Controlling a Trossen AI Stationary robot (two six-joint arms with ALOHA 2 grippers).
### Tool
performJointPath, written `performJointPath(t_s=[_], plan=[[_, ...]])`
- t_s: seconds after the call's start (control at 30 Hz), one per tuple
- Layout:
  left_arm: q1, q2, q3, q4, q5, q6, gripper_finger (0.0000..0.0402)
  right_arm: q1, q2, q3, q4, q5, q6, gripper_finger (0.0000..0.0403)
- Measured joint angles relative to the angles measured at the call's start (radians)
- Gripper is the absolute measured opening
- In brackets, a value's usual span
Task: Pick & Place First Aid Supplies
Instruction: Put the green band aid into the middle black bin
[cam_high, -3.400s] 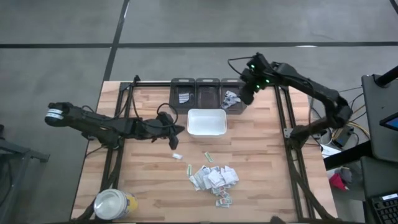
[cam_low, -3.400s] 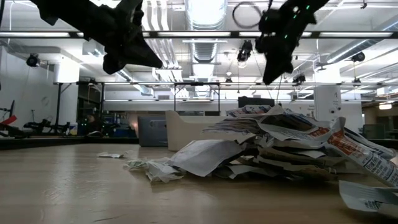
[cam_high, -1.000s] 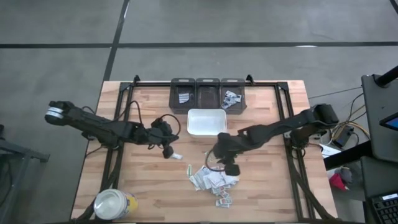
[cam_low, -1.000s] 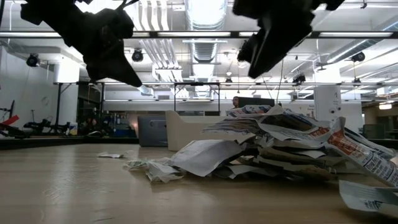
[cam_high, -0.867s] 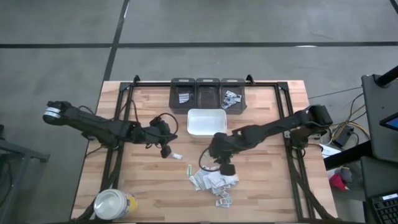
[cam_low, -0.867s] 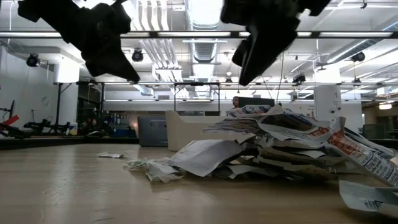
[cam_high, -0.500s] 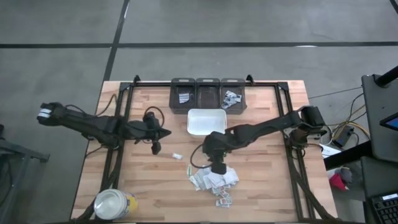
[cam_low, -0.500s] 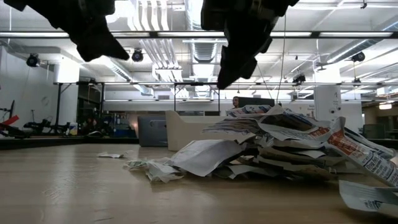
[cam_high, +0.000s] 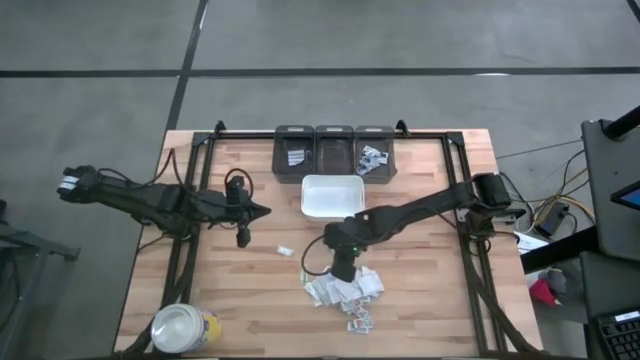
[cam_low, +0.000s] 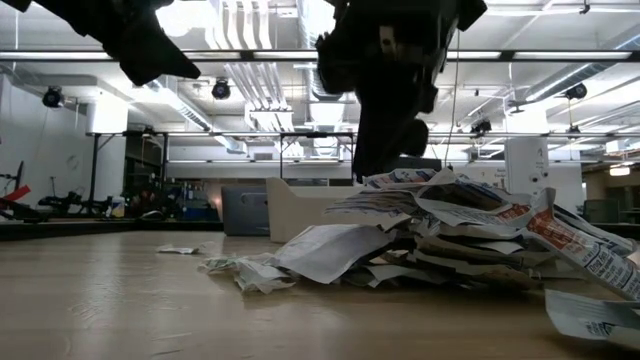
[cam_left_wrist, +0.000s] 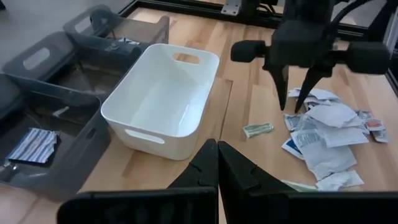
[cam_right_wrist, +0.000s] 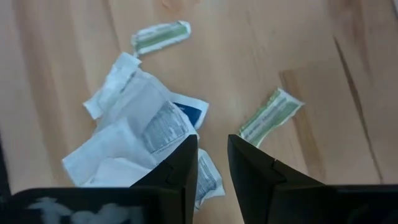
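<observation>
First aid supplies (cam_high: 345, 290), a heap of tiny white paper packets with green and red print, lie just below centre of the high view, below the white rectangular plastic tray (cam_high: 332, 196). Since a few seconds ago the right gripper (cam_high: 341, 272) has swung from the dark bins (cam_high: 333, 150) at top centre down to the heap's upper left edge, jaws part open and empty, so a fresh pick looks imminent. The left gripper (cam_high: 241, 236), shut and empty, has drawn back toward the left.

The table (cam_high: 420, 290) was pale matt wood planks; the tray (cam_left_wrist: 158, 96) smooth, glossy white plastic; the packets (cam_left_wrist: 326, 127) crinkled paper, perhaps partly foil; bins (cam_high: 333, 150) smoky translucent plastic
</observation>
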Motion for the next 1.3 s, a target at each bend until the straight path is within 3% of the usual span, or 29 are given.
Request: performJointPath(t_s=[0.57, 0.7, 1.3], plan=[[0.000, 0.002, 0.000, -0.003, 0.004, 0.031, 0.0000, -0.002, 0.097, -0.002, 0.007, 0.008, 0.162, 0.0116], [0.000, 0.002, 0.000, -0.006, 0.004, 0.031, 0.0000, -0.004, 0.102, -0.002, 0.007, 0.058, 0.199, 0.0113], [0.000, 0.003, 0.000, -0.011, 0.004, 0.030, 0.0000, -0.003, 0.147, 0.001, 0.001, 0.067, 0.312, 0.0097]])
